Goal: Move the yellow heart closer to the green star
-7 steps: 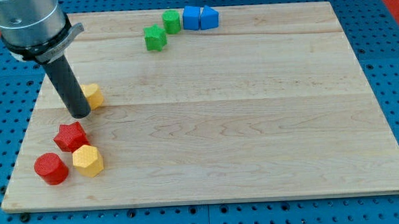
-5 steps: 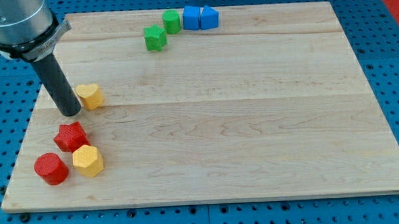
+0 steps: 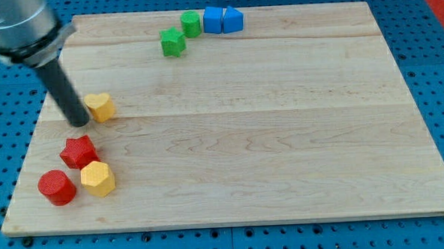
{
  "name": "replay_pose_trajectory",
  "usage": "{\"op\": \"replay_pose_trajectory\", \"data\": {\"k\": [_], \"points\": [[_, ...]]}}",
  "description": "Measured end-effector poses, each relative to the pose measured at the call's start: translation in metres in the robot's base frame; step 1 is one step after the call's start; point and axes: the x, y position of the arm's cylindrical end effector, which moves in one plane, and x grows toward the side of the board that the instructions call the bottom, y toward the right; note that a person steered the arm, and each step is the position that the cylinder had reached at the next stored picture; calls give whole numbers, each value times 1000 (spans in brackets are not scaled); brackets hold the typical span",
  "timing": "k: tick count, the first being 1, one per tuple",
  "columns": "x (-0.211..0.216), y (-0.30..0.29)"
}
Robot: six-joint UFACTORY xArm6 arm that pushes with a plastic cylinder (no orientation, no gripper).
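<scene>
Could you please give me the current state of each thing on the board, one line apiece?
my tip: down on the board, at the yellow heart's left side.
yellow heart: left part of board, far from green star.
green star: near top edge, beside green block.
blue blocks: paired at top.
red blocks, yellow hexagon: clustered bottom left.

Nothing to read here: no words, labels, brands, numbers or signs anywhere in the view. The wooden worktop point(image 3: 282, 137) shows only bare grain, and every coloured block face is plain.
</scene>
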Motion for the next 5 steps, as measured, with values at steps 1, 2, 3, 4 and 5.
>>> {"op": "replay_pose_trajectory", "data": {"k": [1,2,3,4,5], "points": [[-23,47],[-25,88],[-31,92],[-48,88],[-66,80]]}}
